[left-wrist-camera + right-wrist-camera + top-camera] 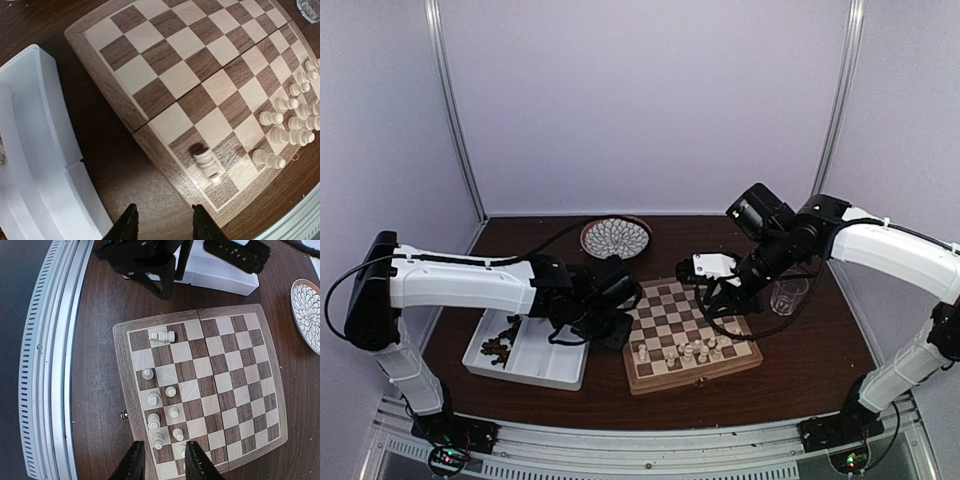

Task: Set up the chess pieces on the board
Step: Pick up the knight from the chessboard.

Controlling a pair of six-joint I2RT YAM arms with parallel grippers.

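The board (692, 330) lies in the middle of the table, shown closer in the right wrist view as board (235, 385). Several cream-white chess pieces (165, 412) stand in two rows along its near edge. One white piece (207, 162) lies on its side on a square by the near left corner, the same white piece (162, 336) from above. My left gripper (165, 227) hangs open and empty over the table just off that corner. High over the standing pieces, my right gripper (164, 462) is open, holding nothing. Dark brown pieces (498, 347) sit in the white tray (545, 365).
The white tray (40, 165) sits close to the board's left side. A round patterned plate (615, 238) is at the back. A clear glass cup (788, 295) stands right of the board. The metal rail (55, 365) runs along the table's near edge.
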